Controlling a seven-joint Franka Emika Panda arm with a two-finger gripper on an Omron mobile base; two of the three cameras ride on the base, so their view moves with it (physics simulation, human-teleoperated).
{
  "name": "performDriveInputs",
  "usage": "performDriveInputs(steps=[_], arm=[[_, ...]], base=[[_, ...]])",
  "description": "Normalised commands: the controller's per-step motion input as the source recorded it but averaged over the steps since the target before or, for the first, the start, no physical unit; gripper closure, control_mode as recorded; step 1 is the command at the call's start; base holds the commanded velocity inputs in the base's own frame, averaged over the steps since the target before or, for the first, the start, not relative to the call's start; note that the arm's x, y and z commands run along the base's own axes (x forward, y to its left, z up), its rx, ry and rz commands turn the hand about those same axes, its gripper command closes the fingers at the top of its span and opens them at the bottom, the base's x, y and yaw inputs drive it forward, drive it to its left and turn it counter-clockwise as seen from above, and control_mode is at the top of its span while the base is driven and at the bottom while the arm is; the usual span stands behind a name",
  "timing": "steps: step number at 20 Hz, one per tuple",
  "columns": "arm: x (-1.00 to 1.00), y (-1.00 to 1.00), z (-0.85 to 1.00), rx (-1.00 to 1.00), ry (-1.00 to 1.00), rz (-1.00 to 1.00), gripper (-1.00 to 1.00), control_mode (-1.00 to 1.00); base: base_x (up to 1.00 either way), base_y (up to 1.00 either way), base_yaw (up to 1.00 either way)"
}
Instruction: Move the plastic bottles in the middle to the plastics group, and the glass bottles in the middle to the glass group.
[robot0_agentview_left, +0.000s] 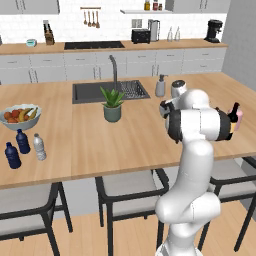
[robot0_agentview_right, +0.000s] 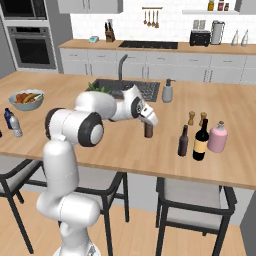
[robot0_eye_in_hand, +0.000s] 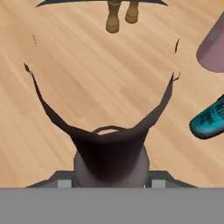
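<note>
Gripper: points down over a beer bottle on the wooden island counter; in the hand view the bottle's dark body sits between the finger tips at the bottom edge. I cannot tell whether the fingers press on it or stand apart.
Second beer bottle: upright on the counter, near the gripper on its right in the right base view, just beside the wine bottle.
Glass group: dark wine bottle with a yellowish label and pale pink bottle, side by side, beyond the second beer bottle from the gripper. In the left base view the pink bottle peeks out past the arm.
Shakers: two small wooden ones, behind the glass group; in the hand view they lie ahead of the gripper.
Clear plastic bottle: well apart from the gripper, far to its left, upright just beside the blue bottles.
Plastics group: two dark blue bottles and, near the counter's left end.
Fruit bowl: just behind the blue bottles.
Potted plant: mid-counter, left of the gripper, in front of the sink.
</note>
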Motion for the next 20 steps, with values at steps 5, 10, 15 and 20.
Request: performDriveInputs(steps=[5, 10, 15, 20], arm=[[0.00, -0.74, -0.06, 0.03, 0.00, -0.38, 1.00, -1.00], [0.00, -0.45, 0.00, 0.03, 0.00, -0.29, 1.00, -1.00], [0.00, -0.37, 0.00, 0.01, 0.00, -0.22, 1.00, -1.00], [0.00, -0.43, 0.00, 0.03, -0.02, -0.20, 1.00, -1.00]], base=[[0.00, 0.00, 0.00], [0.00, 0.00, 0.00], [0.00, 0.00, 0.00], [0.00, 0.00, 0.00]])
